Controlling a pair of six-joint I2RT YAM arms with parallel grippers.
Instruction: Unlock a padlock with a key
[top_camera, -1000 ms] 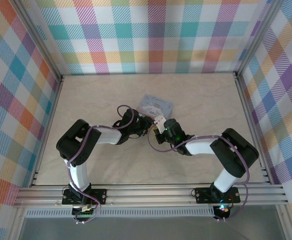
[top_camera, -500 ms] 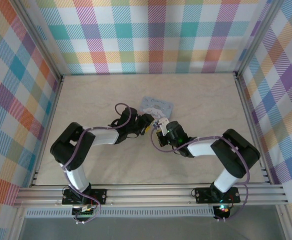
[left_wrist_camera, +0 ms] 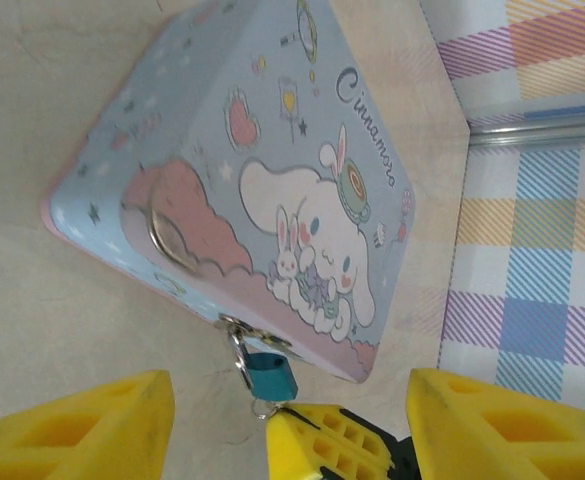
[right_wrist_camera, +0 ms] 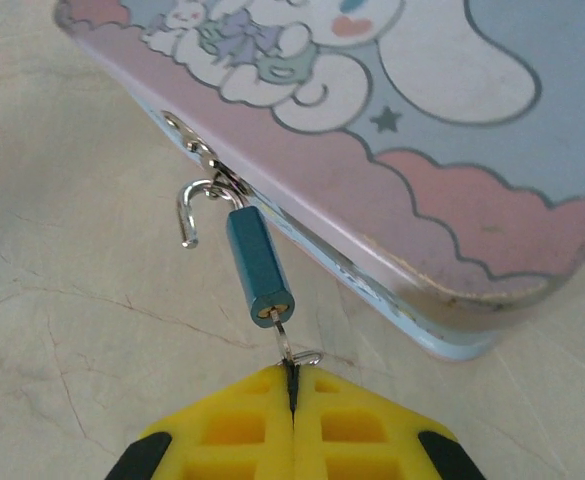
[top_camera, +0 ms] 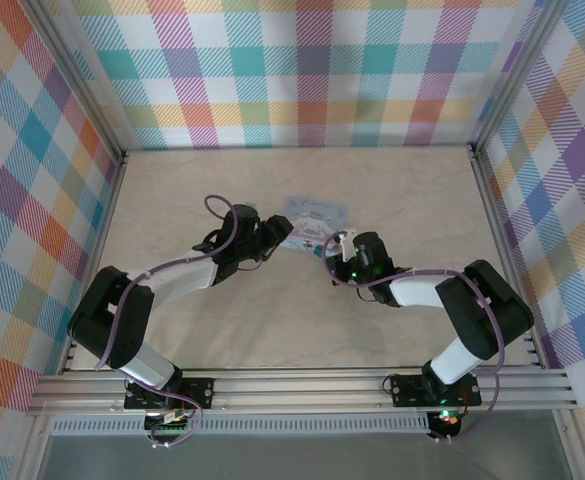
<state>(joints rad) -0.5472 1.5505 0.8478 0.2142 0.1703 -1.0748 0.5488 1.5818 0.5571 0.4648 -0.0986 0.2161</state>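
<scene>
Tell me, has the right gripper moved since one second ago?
Yes. The right gripper, holding the key, has shifted rightward along the cartoon-printed box's near edge, toward its right corner.

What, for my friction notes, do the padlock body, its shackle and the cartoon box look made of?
Padlock body: metal with a glossy teal-blue coat, probably anodised or painted; it shows a sharp highlight. Shackle: bare polished silver metal, with a thin wire gleam. Cartoon box: likely printed tin; smooth sheen, rolled rim, worn spots along the edge.
</scene>
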